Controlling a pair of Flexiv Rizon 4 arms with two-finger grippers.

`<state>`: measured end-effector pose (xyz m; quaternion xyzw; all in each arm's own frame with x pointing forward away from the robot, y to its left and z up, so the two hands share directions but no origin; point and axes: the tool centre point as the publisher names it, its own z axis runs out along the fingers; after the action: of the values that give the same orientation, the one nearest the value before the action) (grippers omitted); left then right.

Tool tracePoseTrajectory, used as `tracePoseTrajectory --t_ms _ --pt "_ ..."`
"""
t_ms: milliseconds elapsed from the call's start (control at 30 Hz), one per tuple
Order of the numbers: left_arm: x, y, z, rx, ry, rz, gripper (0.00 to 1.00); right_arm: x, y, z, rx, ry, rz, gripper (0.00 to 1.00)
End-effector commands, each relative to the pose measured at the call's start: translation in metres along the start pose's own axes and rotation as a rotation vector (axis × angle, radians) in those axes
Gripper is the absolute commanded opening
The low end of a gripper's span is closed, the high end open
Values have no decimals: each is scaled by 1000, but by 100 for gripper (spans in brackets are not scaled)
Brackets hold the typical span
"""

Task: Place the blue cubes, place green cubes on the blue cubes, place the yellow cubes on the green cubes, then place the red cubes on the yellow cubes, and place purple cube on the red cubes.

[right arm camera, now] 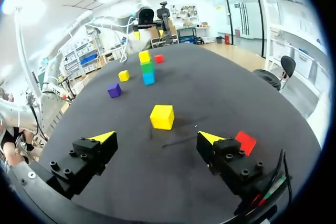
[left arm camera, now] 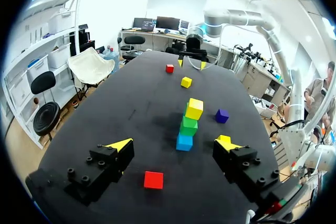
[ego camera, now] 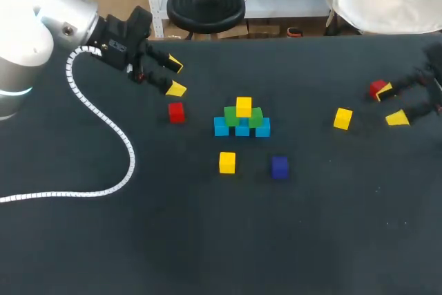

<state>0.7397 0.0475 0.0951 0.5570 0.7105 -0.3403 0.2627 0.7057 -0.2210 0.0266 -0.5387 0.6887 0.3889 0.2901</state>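
At the table's middle stands a small pyramid: three blue cubes (ego camera: 242,129), two green cubes (ego camera: 232,116) on them, and one yellow cube (ego camera: 244,106) on top. Loose cubes lie around it: yellow (ego camera: 227,162), purple (ego camera: 279,166), red (ego camera: 176,112), another yellow (ego camera: 342,118) and another red (ego camera: 377,88). My left gripper (ego camera: 173,77) is open just behind the left red cube (left arm camera: 153,180), which lies low between its fingers, untouched. My right gripper (ego camera: 391,105) is open and empty. A yellow cube (right arm camera: 161,116) lies ahead of it and a red cube (right arm camera: 245,142) sits just outside one finger.
The left arm's white coiled cable (ego camera: 103,126) loops over the table's left part. The front half of the dark table (ego camera: 221,240) holds no cubes. From the left wrist the pyramid (left arm camera: 188,125) shows as a narrow column straight ahead, with the purple cube (left arm camera: 221,115) beside it.
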Motion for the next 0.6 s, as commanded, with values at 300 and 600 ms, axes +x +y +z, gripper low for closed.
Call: tracePoseTrajectory --t_ms 300,600 --pt "0 2 0 3 3 -1 100 -17 17 43 222 -2 2 100" --pt "0 2 0 3 3 -1 100 -17 2 75 208 27 27 100"
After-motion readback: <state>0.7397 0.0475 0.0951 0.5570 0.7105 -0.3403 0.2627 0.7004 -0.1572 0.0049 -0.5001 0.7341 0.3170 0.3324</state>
